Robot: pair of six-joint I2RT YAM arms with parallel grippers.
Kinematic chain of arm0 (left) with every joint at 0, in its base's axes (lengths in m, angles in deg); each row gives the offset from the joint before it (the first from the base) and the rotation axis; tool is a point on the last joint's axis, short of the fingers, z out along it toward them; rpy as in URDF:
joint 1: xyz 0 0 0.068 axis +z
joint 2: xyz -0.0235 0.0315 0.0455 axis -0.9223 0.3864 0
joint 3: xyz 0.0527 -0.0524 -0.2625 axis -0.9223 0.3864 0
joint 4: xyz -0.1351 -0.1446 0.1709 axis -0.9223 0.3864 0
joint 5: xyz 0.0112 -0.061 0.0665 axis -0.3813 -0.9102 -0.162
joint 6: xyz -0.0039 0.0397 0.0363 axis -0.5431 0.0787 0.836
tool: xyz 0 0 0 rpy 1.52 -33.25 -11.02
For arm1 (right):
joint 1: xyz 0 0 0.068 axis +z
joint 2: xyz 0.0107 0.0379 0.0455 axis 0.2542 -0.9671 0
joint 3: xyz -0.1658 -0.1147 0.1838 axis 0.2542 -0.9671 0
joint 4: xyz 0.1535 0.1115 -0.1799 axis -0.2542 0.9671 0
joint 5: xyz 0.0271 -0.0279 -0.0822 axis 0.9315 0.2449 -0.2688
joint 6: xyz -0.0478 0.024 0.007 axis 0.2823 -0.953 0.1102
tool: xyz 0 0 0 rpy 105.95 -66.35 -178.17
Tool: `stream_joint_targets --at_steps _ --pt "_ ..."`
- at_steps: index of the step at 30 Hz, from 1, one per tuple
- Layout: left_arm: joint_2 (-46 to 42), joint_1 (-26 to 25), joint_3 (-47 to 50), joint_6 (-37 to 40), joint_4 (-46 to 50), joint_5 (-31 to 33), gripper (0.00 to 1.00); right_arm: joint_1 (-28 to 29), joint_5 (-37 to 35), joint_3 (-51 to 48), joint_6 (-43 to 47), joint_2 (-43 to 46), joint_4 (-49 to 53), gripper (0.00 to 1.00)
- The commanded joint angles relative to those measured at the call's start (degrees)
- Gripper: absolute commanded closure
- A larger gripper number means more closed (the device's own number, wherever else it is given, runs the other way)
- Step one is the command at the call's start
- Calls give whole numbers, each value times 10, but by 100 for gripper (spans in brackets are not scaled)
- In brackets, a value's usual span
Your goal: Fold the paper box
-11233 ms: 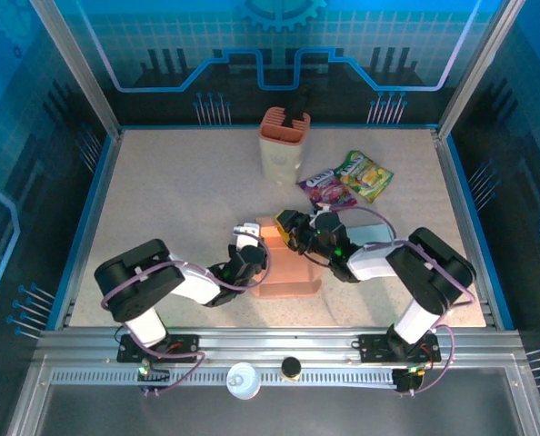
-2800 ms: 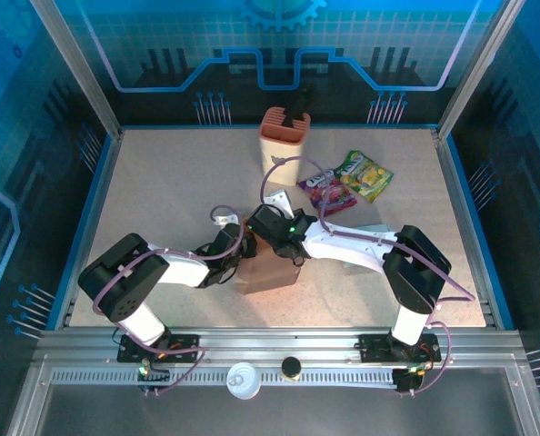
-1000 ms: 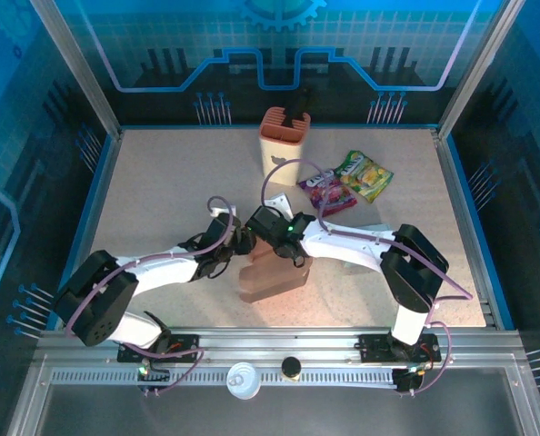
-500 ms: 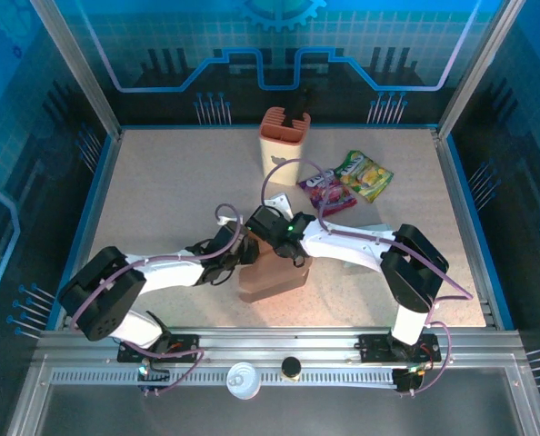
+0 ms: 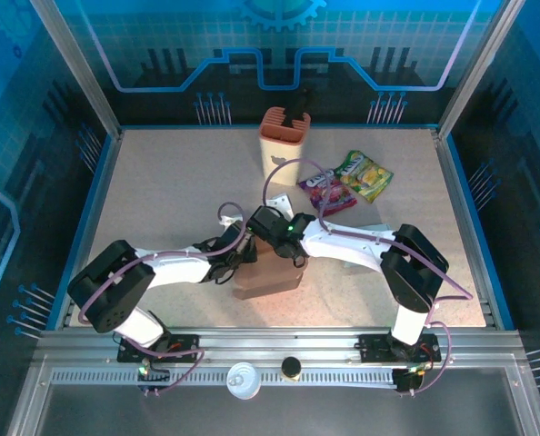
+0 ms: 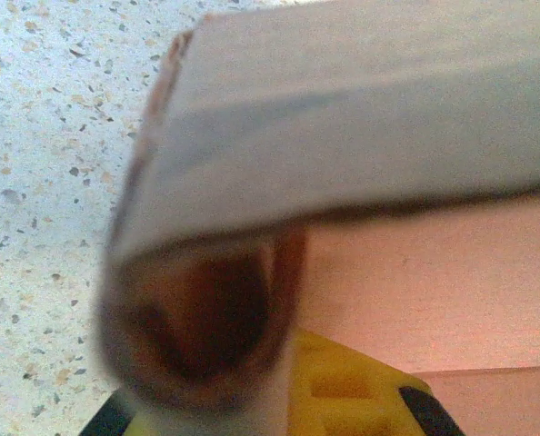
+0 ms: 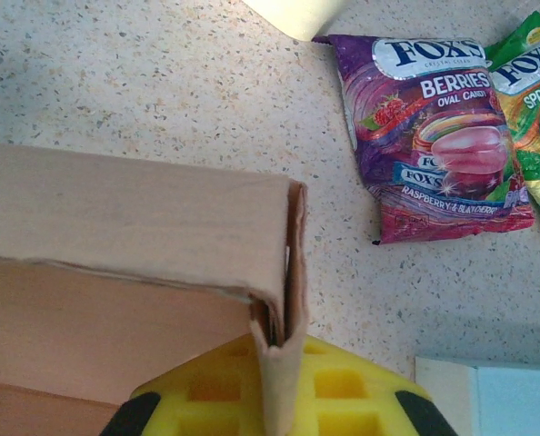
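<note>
**A:** What is the right gripper doing?

**B:** It is pinching a folded wall of the box, edge-on between its yellow fingers. The rest of the box spreads off to the left.

**A:** And beyond it?

**B:** Speckled table. At the far right a purple bag lies flat, with a green bag against its right side.

**A:** Anything else?

**B:** A corner of a cream container sits at the far edge, just left of the purple bag. A pale sheet lies near right, beside the fingers.
</note>
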Motion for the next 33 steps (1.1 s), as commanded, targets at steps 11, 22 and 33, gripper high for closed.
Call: stream_joint_targets --at_steps 11,22,33 --pt "-109 -19 -17 11 88 3 43 -10 12 40 -50 -29 68 100" --pt "-283 -18 -28 18 181 21 45 -115 240 4 -175 -26 60 100" --pt "-443 -18 -33 24 335 21 47 -185 353 -10 -449 -19 135 100"
